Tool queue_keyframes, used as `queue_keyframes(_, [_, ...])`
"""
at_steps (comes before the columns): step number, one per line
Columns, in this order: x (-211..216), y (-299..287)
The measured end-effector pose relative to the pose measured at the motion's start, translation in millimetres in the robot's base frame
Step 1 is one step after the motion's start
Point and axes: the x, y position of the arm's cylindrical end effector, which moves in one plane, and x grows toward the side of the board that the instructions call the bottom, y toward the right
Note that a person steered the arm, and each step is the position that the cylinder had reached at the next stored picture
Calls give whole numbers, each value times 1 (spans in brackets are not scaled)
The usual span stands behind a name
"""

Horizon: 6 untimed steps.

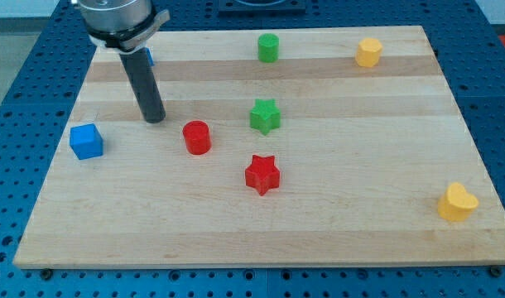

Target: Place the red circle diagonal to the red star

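Currently parked with my tip [156, 118] just left of the red circle [197, 137], apart from it, probably lined up for a nudge. No fingers here, only a plain dark rod. Circle up-left of the red star [262, 175], arguably diagonal already. Smooth painted blocks on a pale, striped wooden board [335, 223]; green star [266, 116] above.

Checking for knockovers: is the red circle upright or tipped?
Upright: the red circle stands on its flat base, round top face up, right of my tip.
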Motion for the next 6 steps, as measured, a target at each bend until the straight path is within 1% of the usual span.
queue_keyframes(1, [8,1])
queue_keyframes(2, [16,36])
queue_keyframes(3, [19,53])
queue_keyframes(4, [19,57])
queue_keyframes(5, [19,89])
queue_keyframes(6, [19,107])
